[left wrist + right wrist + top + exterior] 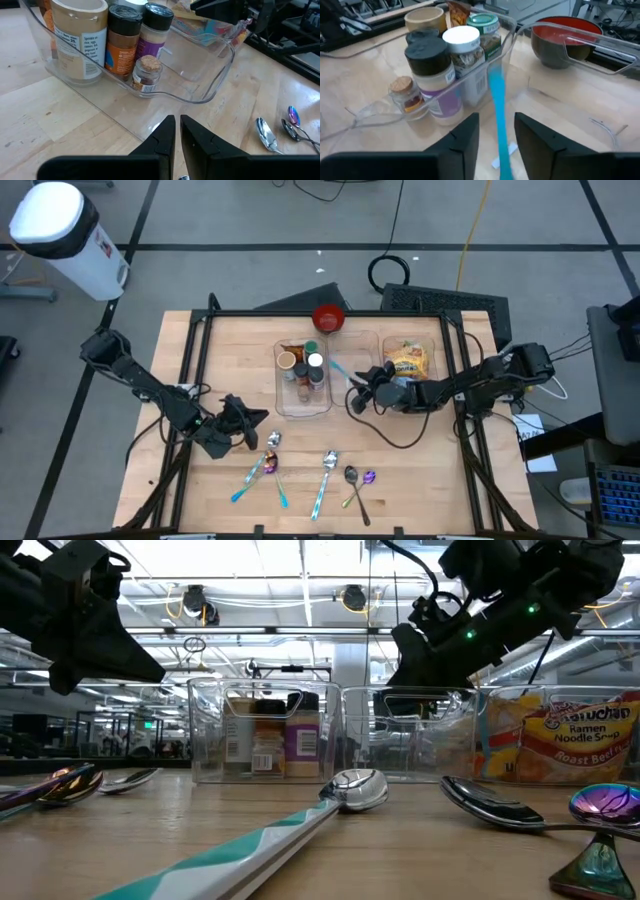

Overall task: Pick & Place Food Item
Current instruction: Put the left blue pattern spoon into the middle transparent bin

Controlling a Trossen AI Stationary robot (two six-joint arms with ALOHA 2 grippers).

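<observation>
Nearest, along the front of the bench point(200, 360): a scatter of spoons point(325, 475), untouched. Just behind them to the left, left claw point(262, 420) parked low, fingers pressed together on nothing, aimed toward the clear spice bin point(300, 410).

Farther back, right claw point(496, 116) low at the middle bin point(352, 340), fingers parted with a thin blue strip point(496, 90) standing in the gap. Not clearly pinched; looks like a loose or releasing hold, though hard to tell which. Strip leaning by the wall of the spice bin, close to the white-lidded jar point(462, 55).

Beyond and to the right, the likely food item: ramen packet point(408, 362), lying in the rightmost bin, close beside the right claw. Red bowl point(328, 318) farthest back.

For a clean step: part the fingers fully so the strip drops free, lift straight up before any sideways travel, keep clear of the bin walls. Then over to the packet, down on a flat edge, gentle squeeze, no crushing of the noodles.
</observation>
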